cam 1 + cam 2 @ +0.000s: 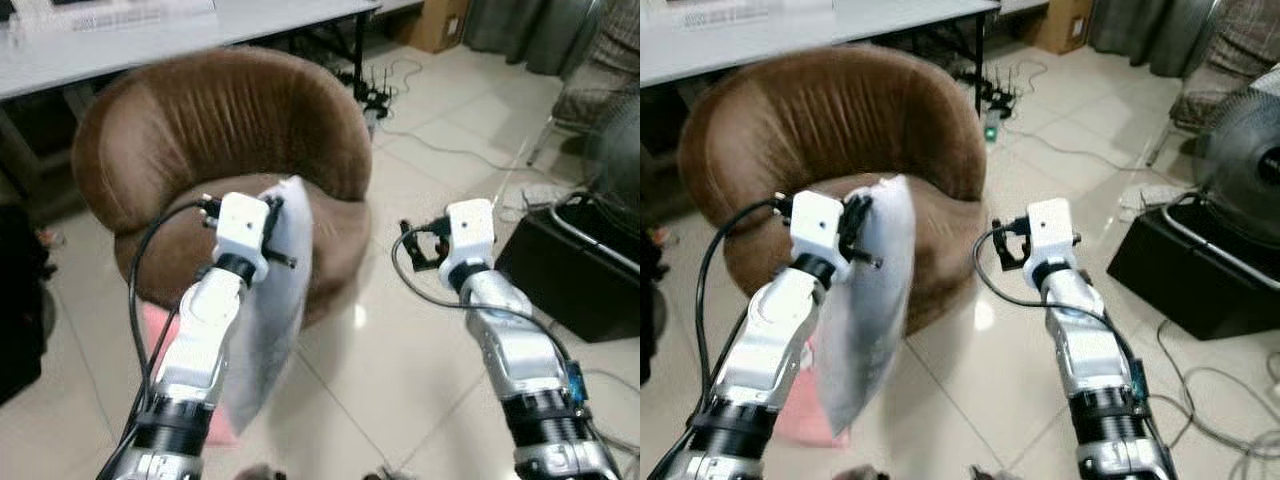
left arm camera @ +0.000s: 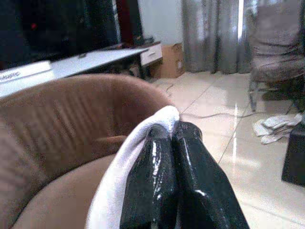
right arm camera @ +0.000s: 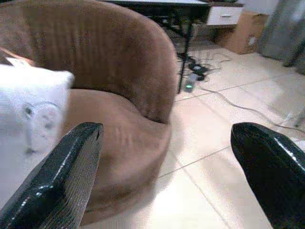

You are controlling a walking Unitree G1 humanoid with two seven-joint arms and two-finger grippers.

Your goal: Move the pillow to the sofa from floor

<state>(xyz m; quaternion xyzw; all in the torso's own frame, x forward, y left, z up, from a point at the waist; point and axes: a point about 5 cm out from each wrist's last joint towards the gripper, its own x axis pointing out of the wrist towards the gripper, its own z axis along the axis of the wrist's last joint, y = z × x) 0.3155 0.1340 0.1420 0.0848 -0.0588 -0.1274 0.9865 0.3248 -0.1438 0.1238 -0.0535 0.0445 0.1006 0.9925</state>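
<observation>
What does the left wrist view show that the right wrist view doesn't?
Left wrist: left pincer shut on the white pillow edge; curtains, a grey chair, cloth on the floor.
Right wrist: right pincer open, holding nothing; the pillow's broad face; power strip and cables.
Both: brown sofa, white table, cardboard box, tiled floor.

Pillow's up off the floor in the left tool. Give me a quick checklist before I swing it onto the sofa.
1. Left tool shut on the pillow corner: ok.
2. Pillow lifted, hanging beside the left arm: ok.
3. Pillow over the sofa seat: not ok, mostly hangs at the seat's front edge.
4. Sofa seat free to take it: ok.
5. Right tool open, off the pillow, over the floor: ok.
6. Pink item on the floor under the left arm: cannot tell what it is.
</observation>
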